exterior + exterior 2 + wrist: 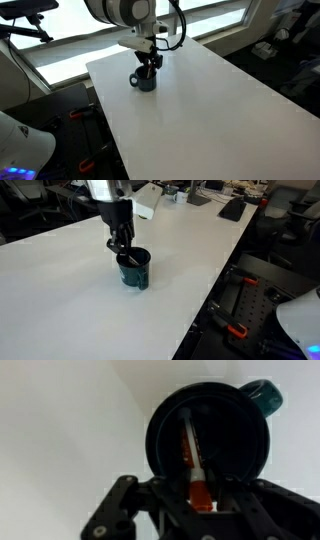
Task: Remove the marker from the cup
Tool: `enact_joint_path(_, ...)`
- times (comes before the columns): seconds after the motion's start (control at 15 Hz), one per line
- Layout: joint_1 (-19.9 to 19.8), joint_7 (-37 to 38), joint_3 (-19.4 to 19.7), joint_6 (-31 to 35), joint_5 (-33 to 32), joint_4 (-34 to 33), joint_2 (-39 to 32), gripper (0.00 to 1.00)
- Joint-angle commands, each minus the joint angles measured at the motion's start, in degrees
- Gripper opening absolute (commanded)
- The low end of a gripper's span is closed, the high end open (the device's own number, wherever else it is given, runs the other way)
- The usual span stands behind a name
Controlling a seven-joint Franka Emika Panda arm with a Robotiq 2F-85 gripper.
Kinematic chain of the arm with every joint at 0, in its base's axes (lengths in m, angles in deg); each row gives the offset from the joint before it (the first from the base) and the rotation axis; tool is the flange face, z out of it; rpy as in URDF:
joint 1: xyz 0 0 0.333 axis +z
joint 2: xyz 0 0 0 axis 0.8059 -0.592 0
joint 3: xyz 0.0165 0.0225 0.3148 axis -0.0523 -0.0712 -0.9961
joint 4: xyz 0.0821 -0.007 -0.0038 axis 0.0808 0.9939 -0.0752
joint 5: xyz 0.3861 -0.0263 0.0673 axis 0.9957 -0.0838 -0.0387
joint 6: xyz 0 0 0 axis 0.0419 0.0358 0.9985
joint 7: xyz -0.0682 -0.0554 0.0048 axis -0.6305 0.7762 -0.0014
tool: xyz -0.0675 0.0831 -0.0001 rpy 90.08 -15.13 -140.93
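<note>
The cup is a small dark mug standing on the white table; in an exterior view it looks dark teal. In the wrist view the cup is seen from above, handle at the upper right. The marker leans inside it, reddish with a white band, its upper end between my fingers. My gripper sits directly over the cup's rim and is shut on the marker's top end. In both exterior views the fingers reach down into the cup's mouth.
The white table's edges run close by. Window sills and dark equipment stand behind; desks with clutter lie at the back, and floor gear lies beside the table.
</note>
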Motion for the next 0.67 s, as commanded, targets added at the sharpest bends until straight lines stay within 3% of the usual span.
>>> enact_joint_path(0.0,0.4,-1.0,0.0,1.1,-0.9,0.1,0.3,0.05)
enact_joint_path(0.6,-0.5,-9.6,-3.1,-0.4,1.6,-3.9,-0.7,0.05)
